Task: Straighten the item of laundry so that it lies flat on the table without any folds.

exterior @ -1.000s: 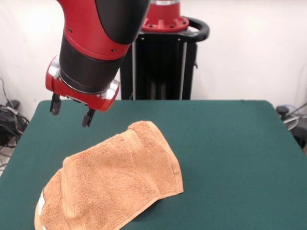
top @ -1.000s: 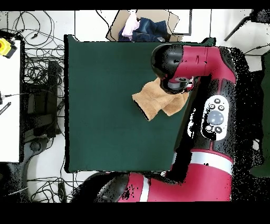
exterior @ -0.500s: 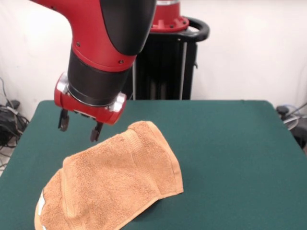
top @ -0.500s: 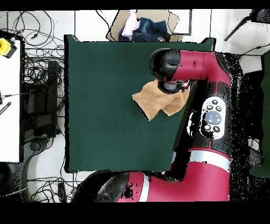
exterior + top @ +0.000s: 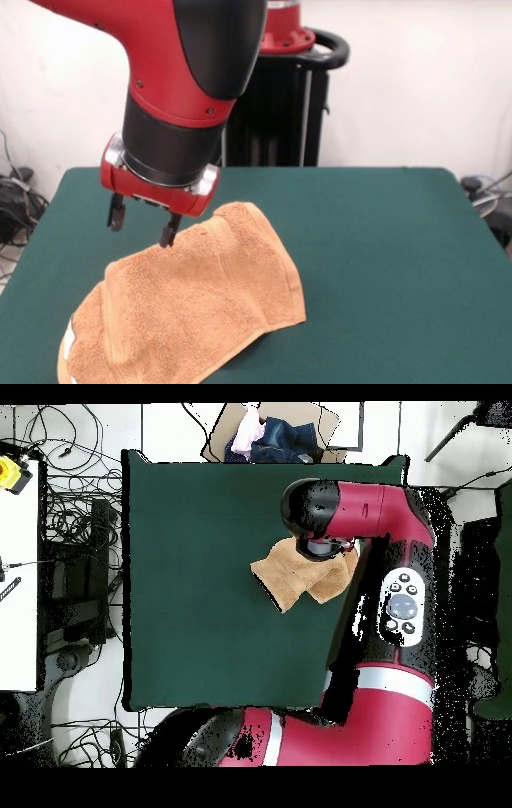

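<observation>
Lying crumpled: orange-tan terry-cloth hand towel (image 5: 188, 308), near one side of the dark green felt tabletop (image 5: 384, 264), one corner running off the front view's lower edge.
Towel shape: bunched, not flat; a raised hump toward the far end, a thick doubled edge along the side facing the open tabletop, woven border bands running slantwise across the top.
Tag: small white tag (image 5: 68, 336) at the low corner, partly cut by the picture's edge.
Overhead check: towel (image 5: 285, 579) shows as a folded lump, half hidden under the arm; plenty of bare tabletop (image 5: 190, 564) beside it to spread into.
End effector: black two-finger end effector (image 5: 142, 224) on the red and black arm (image 5: 192, 72), fingers spread wide apart, holding nothing. Both fingertips hang in the air well above the towel. No contact yet.
Why so placed: judged, the open fingers are coming down toward the towel to pinch a single layer there.
Step in hand: judged, approach to a grasp; unfolding not yet done.
Risk: judged, catching both layers would drag the fold along rather than open it.
</observation>
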Robot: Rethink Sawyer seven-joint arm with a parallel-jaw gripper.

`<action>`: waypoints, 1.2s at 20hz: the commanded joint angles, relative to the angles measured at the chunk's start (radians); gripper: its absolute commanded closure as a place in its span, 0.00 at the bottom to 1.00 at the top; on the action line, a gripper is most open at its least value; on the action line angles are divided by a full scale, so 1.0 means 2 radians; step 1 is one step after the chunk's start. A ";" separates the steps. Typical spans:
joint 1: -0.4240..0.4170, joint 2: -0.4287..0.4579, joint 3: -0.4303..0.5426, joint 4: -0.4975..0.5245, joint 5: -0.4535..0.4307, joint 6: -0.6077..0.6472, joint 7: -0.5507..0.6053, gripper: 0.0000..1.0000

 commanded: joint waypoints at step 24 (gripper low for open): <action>0.036 0.049 0.032 0.091 0.039 -0.104 0.085 0.00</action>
